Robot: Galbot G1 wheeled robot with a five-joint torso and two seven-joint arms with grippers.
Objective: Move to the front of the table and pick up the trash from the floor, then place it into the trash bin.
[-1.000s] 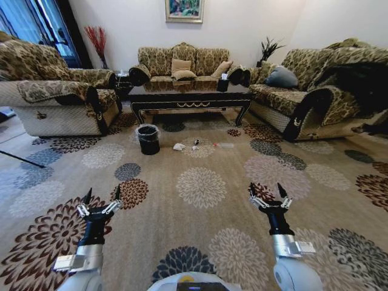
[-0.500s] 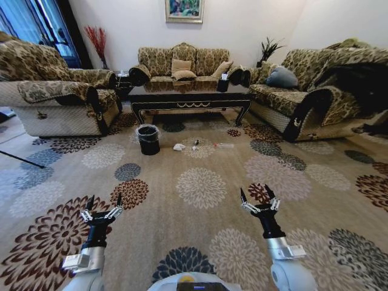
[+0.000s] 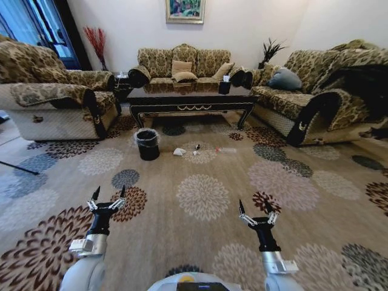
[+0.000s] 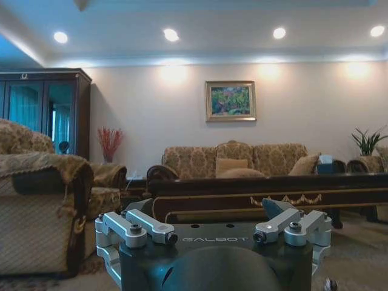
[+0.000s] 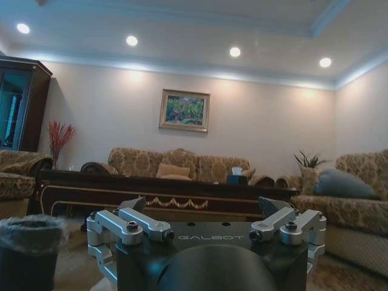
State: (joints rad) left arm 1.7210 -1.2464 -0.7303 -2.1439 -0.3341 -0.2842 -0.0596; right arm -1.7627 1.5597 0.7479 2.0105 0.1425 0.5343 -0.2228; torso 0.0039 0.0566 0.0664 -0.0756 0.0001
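Both grippers, left [image 3: 108,200] and right [image 3: 254,214], are being held low and near with fingers spread; white crumpled trash scraps [image 3: 179,151] are lying far off on the flower-patterned beige carpet [image 3: 200,197], right of the round black lined bin [image 3: 147,143], before the long dark glossy wooden worktop [image 3: 191,98]

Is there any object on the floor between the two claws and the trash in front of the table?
Nothing visible. Open carpet lies between the left claw, the right claw and the trash. The trash bin stands beside the trash, nothing between them.
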